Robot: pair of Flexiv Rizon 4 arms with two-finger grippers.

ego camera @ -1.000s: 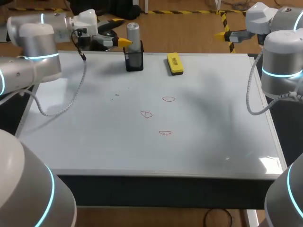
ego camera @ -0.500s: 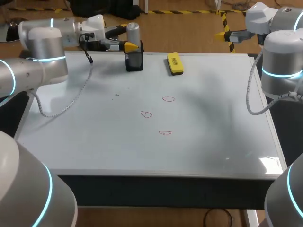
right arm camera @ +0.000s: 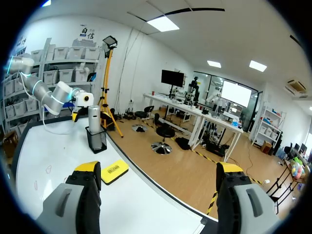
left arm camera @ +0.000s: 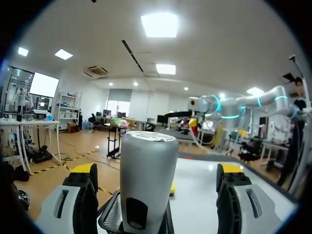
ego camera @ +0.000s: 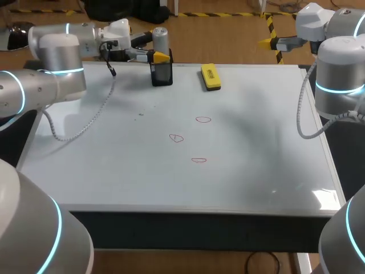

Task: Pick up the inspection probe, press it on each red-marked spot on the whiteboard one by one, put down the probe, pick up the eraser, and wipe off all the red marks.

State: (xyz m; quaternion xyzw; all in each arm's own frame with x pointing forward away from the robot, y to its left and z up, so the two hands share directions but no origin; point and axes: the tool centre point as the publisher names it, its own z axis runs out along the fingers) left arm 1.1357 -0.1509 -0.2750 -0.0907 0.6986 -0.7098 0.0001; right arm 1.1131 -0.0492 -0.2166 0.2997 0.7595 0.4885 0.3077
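The inspection probe (ego camera: 161, 41) is a silver cylinder standing upright in a black mesh holder (ego camera: 162, 74) at the back of the whiteboard (ego camera: 256, 154). My left gripper (ego camera: 153, 48) is open and level, with one finger on each side of the probe. In the left wrist view the probe (left arm camera: 146, 180) takes up about half the gap of the gripper (left arm camera: 158, 171), and both fingers stand clear of it. The yellow eraser (ego camera: 210, 77) lies right of the holder. Three red marks (ego camera: 203, 119), (ego camera: 177, 137), (ego camera: 198, 160) sit mid-board. My right gripper (ego camera: 268, 41) hangs open past the board's back right corner.
From the right wrist view, the eraser (right arm camera: 114, 170) lies just ahead of the right gripper (right arm camera: 158, 168), with the holder (right arm camera: 97, 139) and my left arm (right arm camera: 58, 95) farther off. A grey cable (ego camera: 85, 123) droops from the left arm over the board's left side.
My left arm has moved right along the back edge, bringing its open fingers around the probe. The right arm has stayed still.
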